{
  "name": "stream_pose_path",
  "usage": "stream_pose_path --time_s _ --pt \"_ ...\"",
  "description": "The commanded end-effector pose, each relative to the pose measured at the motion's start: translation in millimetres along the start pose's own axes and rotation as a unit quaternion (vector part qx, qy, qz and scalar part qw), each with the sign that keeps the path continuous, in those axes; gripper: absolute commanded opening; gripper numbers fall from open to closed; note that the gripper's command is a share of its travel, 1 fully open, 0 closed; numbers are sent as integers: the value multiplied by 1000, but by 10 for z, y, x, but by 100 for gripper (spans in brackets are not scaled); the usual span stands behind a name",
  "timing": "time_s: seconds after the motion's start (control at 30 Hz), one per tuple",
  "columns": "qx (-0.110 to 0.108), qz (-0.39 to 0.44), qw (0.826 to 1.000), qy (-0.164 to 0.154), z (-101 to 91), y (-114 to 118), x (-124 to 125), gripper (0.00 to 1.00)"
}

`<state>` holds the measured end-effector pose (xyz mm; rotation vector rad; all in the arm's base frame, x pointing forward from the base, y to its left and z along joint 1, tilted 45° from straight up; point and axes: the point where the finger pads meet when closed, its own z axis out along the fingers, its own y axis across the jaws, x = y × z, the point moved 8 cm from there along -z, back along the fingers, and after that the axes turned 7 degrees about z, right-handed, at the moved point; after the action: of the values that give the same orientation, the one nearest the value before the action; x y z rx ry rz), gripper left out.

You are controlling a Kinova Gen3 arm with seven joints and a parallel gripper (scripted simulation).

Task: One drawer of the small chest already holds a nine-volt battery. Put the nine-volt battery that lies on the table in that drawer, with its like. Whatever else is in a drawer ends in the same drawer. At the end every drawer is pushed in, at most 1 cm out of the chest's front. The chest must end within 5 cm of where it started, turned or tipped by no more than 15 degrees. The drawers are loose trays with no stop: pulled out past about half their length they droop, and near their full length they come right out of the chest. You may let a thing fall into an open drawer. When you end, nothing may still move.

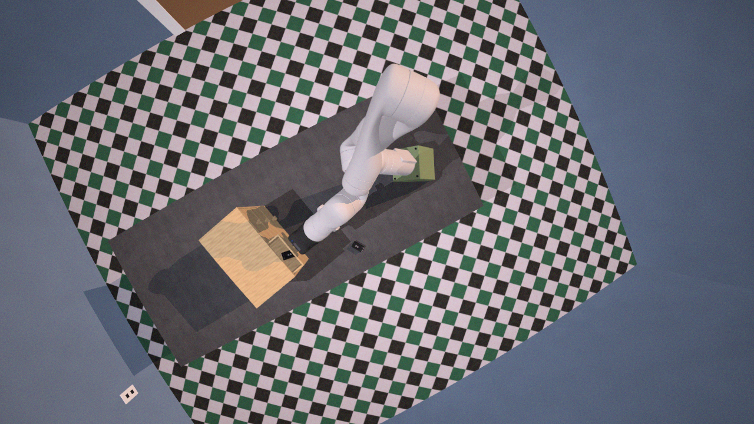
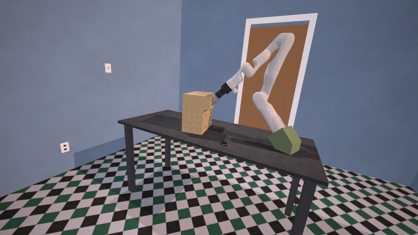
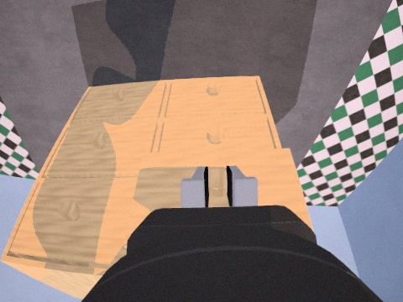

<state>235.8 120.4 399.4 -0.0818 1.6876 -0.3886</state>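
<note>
The wooden chest (image 1: pixel 237 252) (image 2: pixel 192 114) stands upright on the table. Its top-row drawer (image 3: pixel 273 178), on the right in the wrist view, is pulled part way out. A black nine-volt battery (image 1: pixel 286 255) lies in that drawer. My gripper (image 3: pixel 217 180) (image 2: pixel 215 101) is shut on this drawer's handle, one finger on each side. In the top view the fingertips are hidden under the arm. The other nine-volt battery (image 1: pixel 358 246) (image 2: pixel 224 142) lies on the table, in front of the chest and towards the near long edge.
The other drawers, such as the one below (image 3: pixel 189 134), look pushed in. Small knobs stick out from their fronts. The green arm base (image 1: pixel 426 163) (image 2: pixel 284 140) stands at the other end of the dark table (image 1: pixel 158 227) (image 2: pixel 263 157). The arm reaches over the table between them.
</note>
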Motion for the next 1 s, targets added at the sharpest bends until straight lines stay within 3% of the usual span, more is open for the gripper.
stream_pose_path --time_s 0.0,0.97 --pt "-2 -1 1000 -1 -20 6 11 37" --pt "-2 -1 1000 -1 -114 -6 105 37"
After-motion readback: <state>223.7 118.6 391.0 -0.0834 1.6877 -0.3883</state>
